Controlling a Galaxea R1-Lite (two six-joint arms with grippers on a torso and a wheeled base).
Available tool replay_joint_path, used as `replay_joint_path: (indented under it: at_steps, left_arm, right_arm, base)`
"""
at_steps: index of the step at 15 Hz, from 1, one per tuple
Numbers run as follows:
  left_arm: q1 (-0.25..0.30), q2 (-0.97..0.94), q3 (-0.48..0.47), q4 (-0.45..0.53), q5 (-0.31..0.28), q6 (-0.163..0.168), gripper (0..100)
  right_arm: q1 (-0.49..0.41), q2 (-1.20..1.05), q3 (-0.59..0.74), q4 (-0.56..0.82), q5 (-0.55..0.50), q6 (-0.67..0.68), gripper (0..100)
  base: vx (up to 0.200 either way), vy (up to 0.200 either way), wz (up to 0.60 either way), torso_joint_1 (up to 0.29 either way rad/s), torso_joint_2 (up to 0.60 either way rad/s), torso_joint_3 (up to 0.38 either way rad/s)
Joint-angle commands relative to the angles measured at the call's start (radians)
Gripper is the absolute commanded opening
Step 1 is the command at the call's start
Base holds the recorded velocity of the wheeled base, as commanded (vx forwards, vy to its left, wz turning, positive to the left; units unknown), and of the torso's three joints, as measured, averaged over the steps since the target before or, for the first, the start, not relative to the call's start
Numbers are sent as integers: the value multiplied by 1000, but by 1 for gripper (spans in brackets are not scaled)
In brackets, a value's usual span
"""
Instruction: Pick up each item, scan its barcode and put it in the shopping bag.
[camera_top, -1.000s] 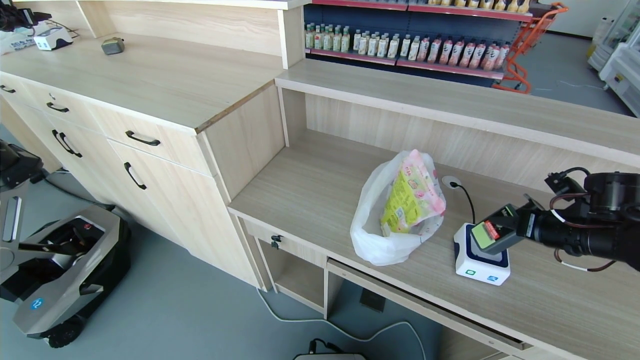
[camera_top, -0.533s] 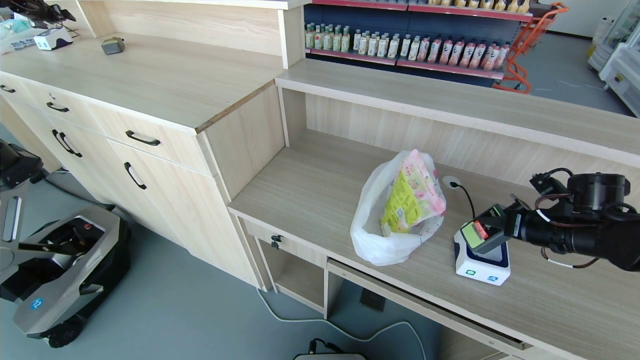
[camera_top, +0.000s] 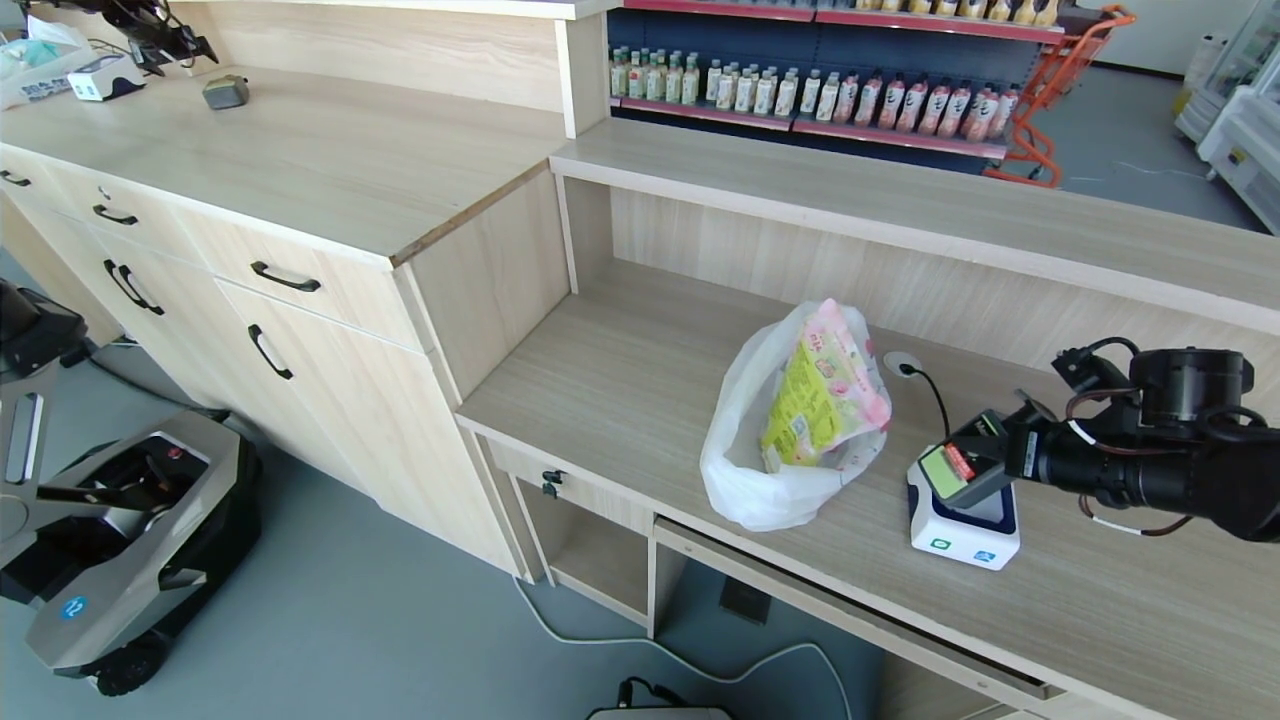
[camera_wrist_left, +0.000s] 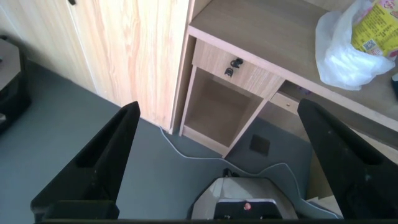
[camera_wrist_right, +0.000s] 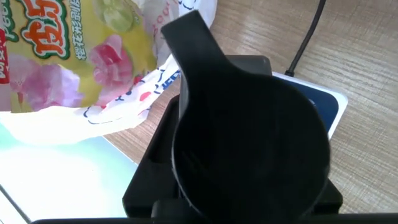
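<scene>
My right gripper (camera_top: 968, 462) is shut on a small green pack (camera_top: 942, 469) with a red label, held just above the white, blue-topped scanner (camera_top: 962, 533). The white shopping bag (camera_top: 745, 440) stands on the low desk just left of the scanner, with a yellow-and-pink snack pouch (camera_top: 828, 390) upright inside it. In the right wrist view the pouch (camera_wrist_right: 68, 56) and bag lie close beside the scanner (camera_wrist_right: 326, 107), and a black shape hides what the gripper holds. My left gripper (camera_wrist_left: 224, 155) hangs open over the floor by the desk's front, its fingers (camera_wrist_left: 102, 165) wide apart.
A black cable (camera_top: 935, 395) runs from the scanner to a desk grommet. The raised counter ledge (camera_top: 900, 215) backs the desk. A tall counter (camera_top: 270, 150) with drawers stands left, with small devices and a dark arm-like object (camera_top: 150, 25) at its far end. Bottle shelves lie behind.
My right gripper has carried the green pack left and slightly down, staying over the scanner, a little nearer the bag. The dark object at the far counter moved right.
</scene>
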Motion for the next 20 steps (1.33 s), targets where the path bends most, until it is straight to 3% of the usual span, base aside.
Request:
replay_joint_path:
  at_steps: [1, 3, 6, 8, 13, 15, 20]
  left_arm:
    - [0, 0, 0, 0, 0, 0, 100]
    - [0, 0, 0, 0, 0, 0, 100]
    - [0, 0, 0, 0, 0, 0, 100]
    - [0, 0, 0, 0, 0, 0, 100]
    - [0, 0, 0, 0, 0, 0, 100]
    - [0, 0, 0, 0, 0, 0, 100]
    - [0, 0, 0, 0, 0, 0, 100]
  right_arm:
    - [1, -111, -27, 2, 4, -23, 0]
    - [-24, -272, 9, 10, -2, -166, 0]
    - [-214, -419, 183, -4, -1, -606, 0]
    - [-297, -442, 213, -7, 1, -751, 0]
    - [-288, -439, 210, -183, -1, -793, 0]
    - [-209, -427, 204, -242, -9, -777, 0]
    - [-42, -325, 184, -406, -24, -525, 0]
  base:
    - [0, 0, 0, 0, 0, 0]
    - [0, 0, 0, 0, 0, 0]
    - [0, 0, 0, 0, 0, 0]
    - [0, 0, 0, 0, 0, 0]
    - [0, 0, 0, 0, 0, 0]
    - [0, 0, 600, 5, 2, 0]
    - [0, 0, 120, 1, 0, 0]
